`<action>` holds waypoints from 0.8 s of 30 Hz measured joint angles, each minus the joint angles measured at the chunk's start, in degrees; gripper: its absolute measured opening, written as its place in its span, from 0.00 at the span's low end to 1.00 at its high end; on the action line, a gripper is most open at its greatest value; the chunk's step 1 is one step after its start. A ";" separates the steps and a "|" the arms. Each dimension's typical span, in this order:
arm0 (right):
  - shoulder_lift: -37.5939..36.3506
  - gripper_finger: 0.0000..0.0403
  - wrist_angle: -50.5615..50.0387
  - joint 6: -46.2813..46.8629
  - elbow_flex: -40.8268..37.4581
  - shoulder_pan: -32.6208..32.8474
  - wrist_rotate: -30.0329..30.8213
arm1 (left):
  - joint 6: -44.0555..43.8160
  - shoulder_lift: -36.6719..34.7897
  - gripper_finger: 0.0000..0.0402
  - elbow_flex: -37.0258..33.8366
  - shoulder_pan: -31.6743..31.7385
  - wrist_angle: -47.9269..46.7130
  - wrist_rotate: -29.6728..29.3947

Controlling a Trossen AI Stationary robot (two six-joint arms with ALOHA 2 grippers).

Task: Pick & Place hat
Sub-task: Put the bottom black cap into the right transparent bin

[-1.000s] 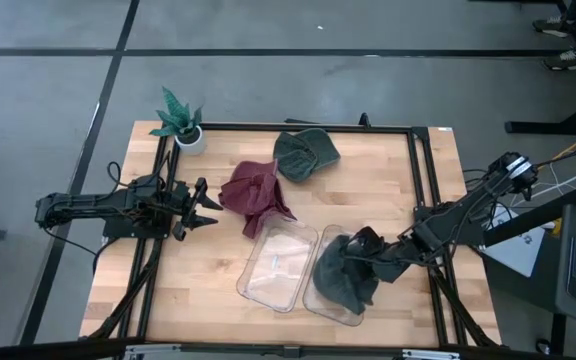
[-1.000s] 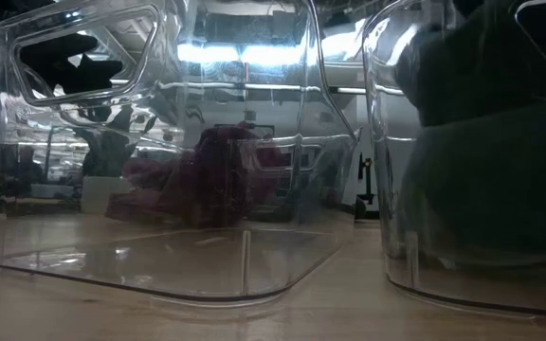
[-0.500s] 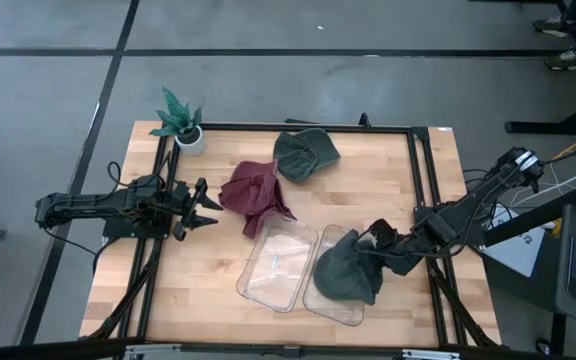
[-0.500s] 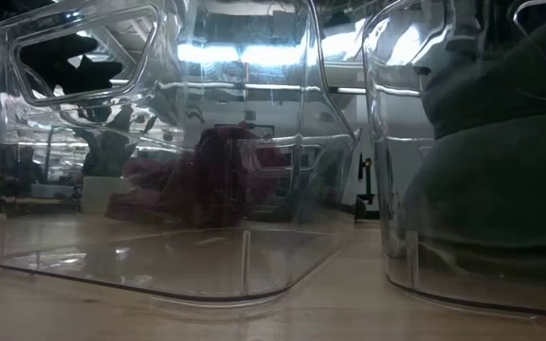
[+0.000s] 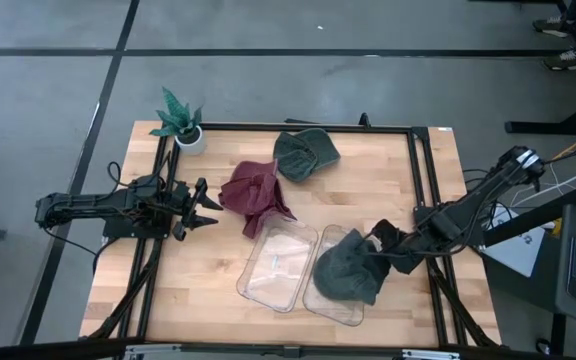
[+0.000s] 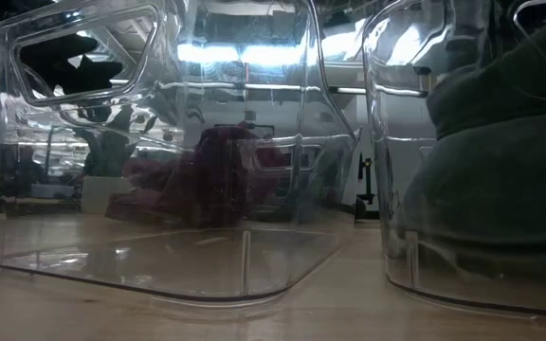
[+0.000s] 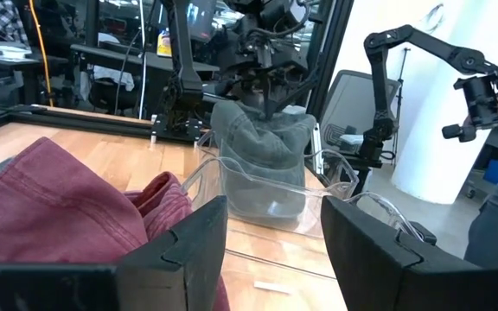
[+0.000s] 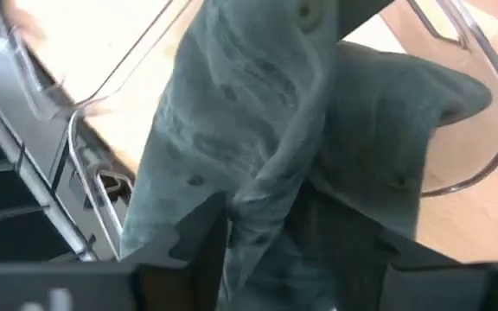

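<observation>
Grey-green hat (image 5: 346,278), maroon hat (image 5: 256,194), dark green hat (image 5: 305,153), clear bins (image 5: 276,264)

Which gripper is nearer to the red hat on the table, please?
Left. The left gripper sits just beside the red hat; the right gripper is across the table, over the grey hat.

The green hat (image 8: 301,138) fills the right wrist view, behind that tool's fingertips. In the low view the right bin (image 6: 387,142) is cut off by the edge.
</observation>
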 joint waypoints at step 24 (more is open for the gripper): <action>-3.17 0.34 -2.34 -44.10 7.99 -0.12 4.22 | 0.00 0.00 0.46 -0.01 -0.02 0.01 0.02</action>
